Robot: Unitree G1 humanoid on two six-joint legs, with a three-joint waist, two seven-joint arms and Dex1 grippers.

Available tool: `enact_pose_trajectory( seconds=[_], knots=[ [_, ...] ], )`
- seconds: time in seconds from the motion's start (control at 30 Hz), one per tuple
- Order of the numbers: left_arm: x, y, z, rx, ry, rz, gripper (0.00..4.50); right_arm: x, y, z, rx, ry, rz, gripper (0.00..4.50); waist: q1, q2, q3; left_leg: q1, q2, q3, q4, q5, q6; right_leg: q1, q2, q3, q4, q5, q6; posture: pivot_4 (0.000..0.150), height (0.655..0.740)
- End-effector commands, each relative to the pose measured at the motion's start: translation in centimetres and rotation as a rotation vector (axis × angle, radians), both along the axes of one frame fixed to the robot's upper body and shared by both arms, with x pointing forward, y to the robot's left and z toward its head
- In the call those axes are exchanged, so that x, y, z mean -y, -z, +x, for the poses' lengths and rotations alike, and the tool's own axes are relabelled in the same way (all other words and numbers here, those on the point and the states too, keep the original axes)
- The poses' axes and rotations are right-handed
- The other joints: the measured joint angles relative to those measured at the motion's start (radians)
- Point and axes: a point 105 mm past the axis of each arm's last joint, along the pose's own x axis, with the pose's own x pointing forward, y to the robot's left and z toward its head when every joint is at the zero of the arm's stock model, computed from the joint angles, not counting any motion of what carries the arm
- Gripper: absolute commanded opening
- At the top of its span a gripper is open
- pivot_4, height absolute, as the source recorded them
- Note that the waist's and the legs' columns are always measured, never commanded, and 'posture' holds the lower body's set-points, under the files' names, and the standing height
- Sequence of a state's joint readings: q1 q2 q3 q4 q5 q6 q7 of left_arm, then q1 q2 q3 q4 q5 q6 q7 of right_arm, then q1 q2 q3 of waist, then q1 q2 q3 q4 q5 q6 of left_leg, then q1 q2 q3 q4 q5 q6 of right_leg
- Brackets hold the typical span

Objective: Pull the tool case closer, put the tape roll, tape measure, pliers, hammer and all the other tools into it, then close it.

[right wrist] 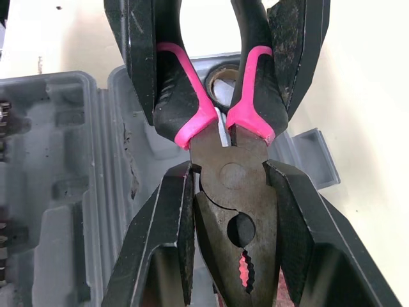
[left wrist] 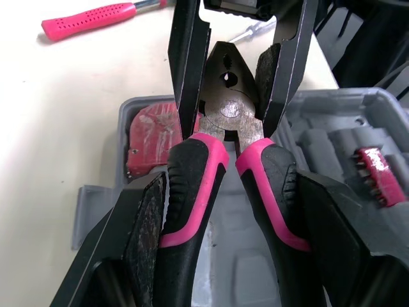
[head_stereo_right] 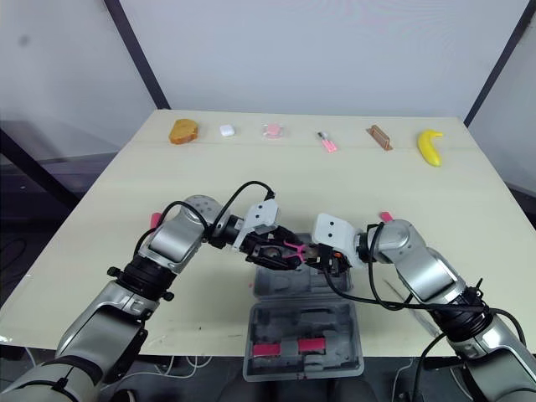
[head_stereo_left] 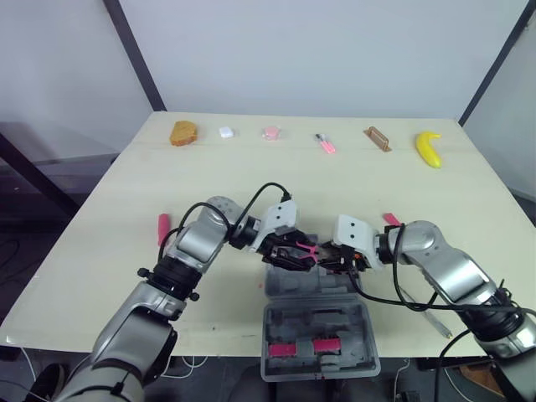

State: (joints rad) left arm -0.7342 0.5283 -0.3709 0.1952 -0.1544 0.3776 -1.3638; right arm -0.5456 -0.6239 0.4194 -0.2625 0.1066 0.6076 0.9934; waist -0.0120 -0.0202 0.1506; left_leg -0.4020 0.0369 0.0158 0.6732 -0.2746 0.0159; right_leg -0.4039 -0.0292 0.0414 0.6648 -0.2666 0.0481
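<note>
Left wrist view: open grey plastic tool case at the table's near edge. Over it, left gripper clamps the pink-and-black pliers by the handles, right gripper pinches their steel head. Pink-handled hammer lies near the case.

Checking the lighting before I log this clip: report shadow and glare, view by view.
Left eye view: soft, even light on the table; the banana casts barely any shadow. Left wrist view: mild sheen on the metal head of the pliers, no harsh glare on the tool case. Right wrist view: bare table glares bright.
</note>
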Motion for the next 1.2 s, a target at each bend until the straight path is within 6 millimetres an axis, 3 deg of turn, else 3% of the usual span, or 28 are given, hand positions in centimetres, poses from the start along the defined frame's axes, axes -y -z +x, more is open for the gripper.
enact_pose_trajectory(
  seconds=[0.03, 0.33, 0.5, 0.63, 0.83, 1.2],
  knots=[
    [-0.9, -2.2, 0.3, 0.033, -0.039, -0.089, 4.25, 0.9, -1.4, 0.6, 0.06, 0.037, 0.007, 1.13, 0.0, 0.0, 0.0, 0.0, 0.0, 0.0, 0.0, 0.0, 0.0, 0.0, 0.0, 0.0, 0.0, 0.0, 0.0, 0.15, 0.74],
    [-5.4, -3.0, -1.3, 0.09, -0.032, -0.139, 4.39, 2.2, -0.9, 0.6, 0.041, 0.055, -0.075, 1.13, -0.003, 0.0, 0.0, 0.0, 0.0, -0.002, 0.0, 0.0, 0.0, -0.002, 0.0, 0.001, 0.001, 0.0, 0.0, 0.15, 0.74],
    [-9.1, -3.9, -4.0, 0.122, -0.033, -0.221, 4.39, 2.3, -0.3, -0.4, 0.012, 0.013, -0.145, 1.13, -0.004, 0.001, 0.0, 0.0, 0.001, -0.001, 0.0, 0.0, 0.0, -0.002, -0.001, 0.002, 0.001, 0.0, 0.0, 0.15, 0.74],
    [-11.2, -2.9, -5.7, 0.116, -0.069, -0.169, 4.39, 1.8, 0.1, -1.2, 0.001, -0.036, -0.184, 1.13, -0.004, 0.001, 0.001, 0.0, 0.001, -0.001, -0.001, 0.0, 0.0, -0.003, -0.001, 0.002, 0.002, 0.0, 0.0, 0.15, 0.74],
    [-12.8, -3.2, -7.6, 0.114, -0.121, -0.212, 4.39, 0.8, 1.3, -1.3, 0.021, -0.067, -0.25, 1.13, 0.002, 0.001, 0.001, -0.001, 0.001, 0.0, 0.0, 0.0, 0.0, -0.005, -0.002, 0.002, 0.004, 0.0, 0.0, 0.15, 0.74],
    [-14.2, -3.0, -7.9, 0.104, -0.209, -0.227, 4.39, -0.1, 3.0, -0.1, 0.059, -0.093, -0.366, 1.13, -0.003, 0.001, 0.001, -0.001, 0.001, 0.001, 0.0, 0.0, 0.0, -0.006, -0.002, 0.003, 0.007, 0.0, 0.0, 0.15, 0.74]
  ],
)
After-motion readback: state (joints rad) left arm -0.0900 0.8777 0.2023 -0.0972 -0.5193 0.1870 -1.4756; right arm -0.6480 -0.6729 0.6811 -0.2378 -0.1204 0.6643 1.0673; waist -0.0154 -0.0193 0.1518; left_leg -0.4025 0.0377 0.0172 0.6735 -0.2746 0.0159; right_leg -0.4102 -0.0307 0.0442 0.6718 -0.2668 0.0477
